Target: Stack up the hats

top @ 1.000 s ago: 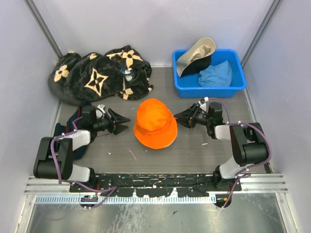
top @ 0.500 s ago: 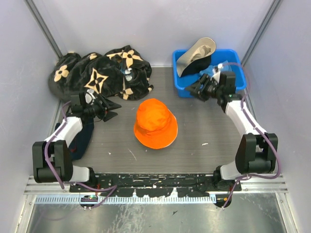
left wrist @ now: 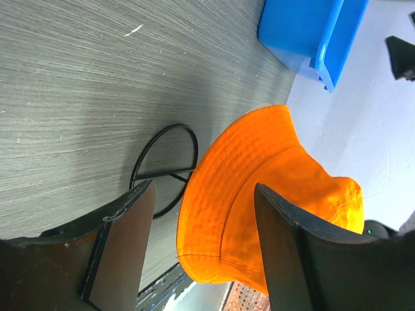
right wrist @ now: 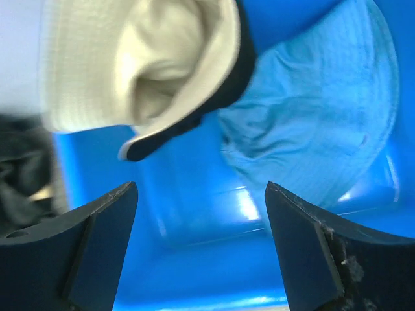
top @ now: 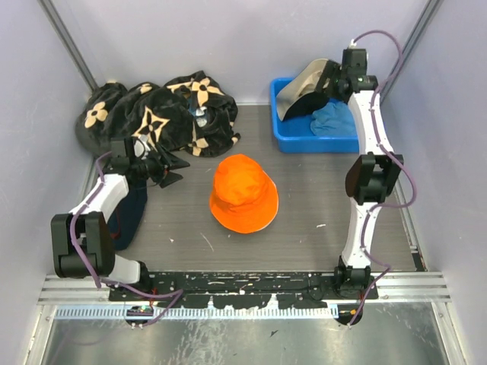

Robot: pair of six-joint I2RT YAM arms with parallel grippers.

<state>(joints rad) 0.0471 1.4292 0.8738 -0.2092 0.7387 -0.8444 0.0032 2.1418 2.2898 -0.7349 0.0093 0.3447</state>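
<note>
The table [top: 319, 243] carries a big black flowered cloth [top: 152, 114] at upper left and a blue bin [top: 304, 142] at upper right. The orange hat [top: 243, 194] sits alone at centre, crown up. In the bin the beige hat [top: 300, 87] leans on the rim, touching the crumpled light blue hat [top: 338, 118]. The right gripper [right wrist: 201, 188] hangs over them, jaws wide, empty; the left gripper [left wrist: 204, 188], partly open and empty, faces the orange one from middle left. My worry: a pinch there snags both bin hats, or just a floppy brim that slips
</note>
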